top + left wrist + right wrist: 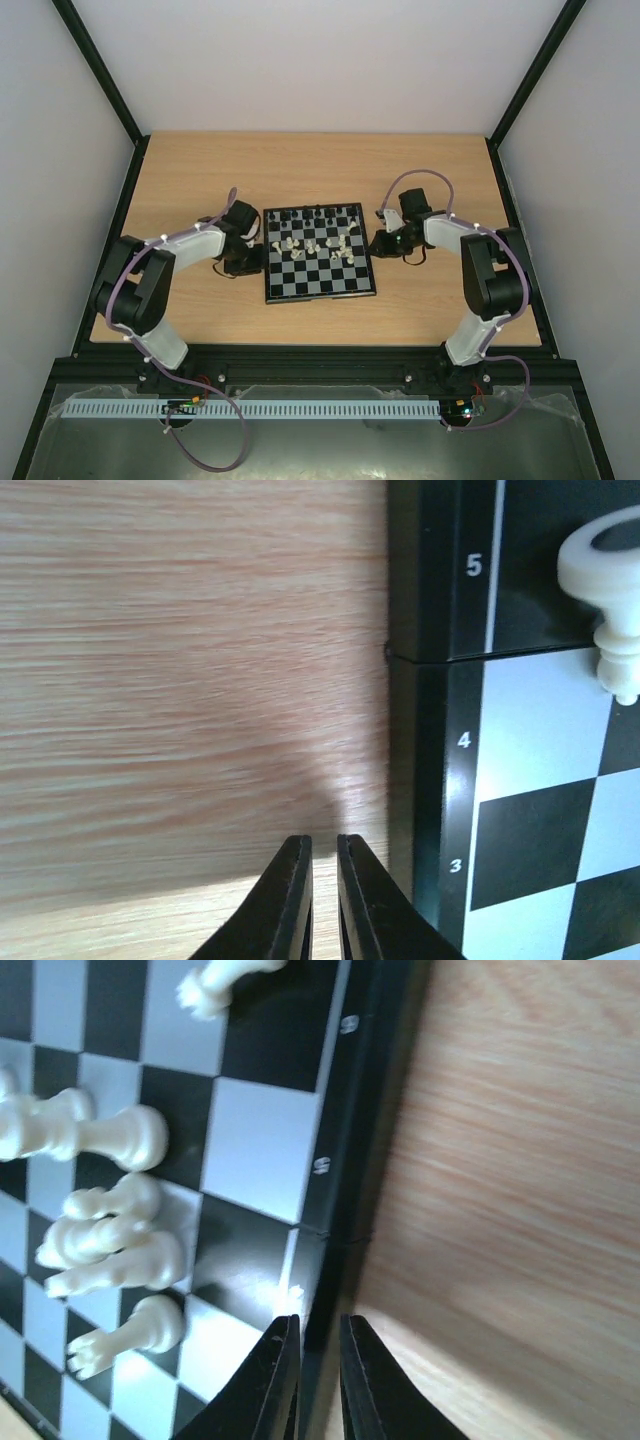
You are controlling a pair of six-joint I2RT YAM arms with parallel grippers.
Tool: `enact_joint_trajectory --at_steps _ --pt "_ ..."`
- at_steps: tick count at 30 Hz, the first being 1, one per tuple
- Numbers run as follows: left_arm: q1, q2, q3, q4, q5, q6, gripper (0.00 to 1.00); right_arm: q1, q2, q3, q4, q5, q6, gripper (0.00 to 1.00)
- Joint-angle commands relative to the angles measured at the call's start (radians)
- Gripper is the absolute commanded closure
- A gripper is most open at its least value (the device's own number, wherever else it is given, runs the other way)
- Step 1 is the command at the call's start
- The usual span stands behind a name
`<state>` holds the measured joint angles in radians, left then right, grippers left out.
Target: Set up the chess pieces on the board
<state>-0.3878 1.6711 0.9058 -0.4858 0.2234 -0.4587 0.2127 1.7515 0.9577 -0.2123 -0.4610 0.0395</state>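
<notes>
Our left gripper (322, 842) hangs over bare bench (150, 680) just beside the board (440, 680) and its numbered border. Its fingers are drawn almost together, with only a slit between them and nothing in it. Our right gripper (318, 1322) looks the same, nearly closed and empty, at the board's opposite edge. From above, the board lies mid-bench between the two. Cream pieces (110, 1135) cluster loosely on its middle squares; they lie on their sides. Black pieces (318, 213) line the far row, too small to identify. One cream piece (610, 580) is cut off by the left wrist view's edge.
</notes>
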Motion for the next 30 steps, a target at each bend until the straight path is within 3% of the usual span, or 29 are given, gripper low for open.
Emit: enact_joint_trajectory --at_steps 1,8,14,19,25,28,30 --pt "0.003 -0.06 -0.019 -0.047 -0.092 -0.043 0.91 0.028 -0.062 -0.035 -0.039 -0.062 0.017 0.85" --pt "0.021 -0.134 -0.011 -0.027 -0.146 -0.064 0.84 0.026 -0.078 -0.025 -0.065 -0.029 0.003 0.85" --pt "0.021 -0.181 0.093 0.023 -0.137 0.009 0.81 0.004 -0.159 -0.008 -0.094 0.013 -0.024 0.81" --pt "0.008 -0.222 0.124 0.151 -0.127 0.129 0.73 0.004 -0.249 0.024 -0.121 0.015 -0.103 0.64" --pt "-0.021 -0.266 0.039 0.312 -0.048 0.211 0.62 0.028 -0.313 0.102 -0.212 -0.066 -0.265 0.35" --pt "-0.072 -0.316 -0.007 0.389 -0.006 0.228 0.59 0.069 -0.331 0.108 -0.199 -0.033 -0.303 0.34" --pt "-0.12 -0.34 0.006 0.385 -0.071 0.247 0.58 0.099 -0.324 0.126 -0.193 0.007 -0.316 0.36"
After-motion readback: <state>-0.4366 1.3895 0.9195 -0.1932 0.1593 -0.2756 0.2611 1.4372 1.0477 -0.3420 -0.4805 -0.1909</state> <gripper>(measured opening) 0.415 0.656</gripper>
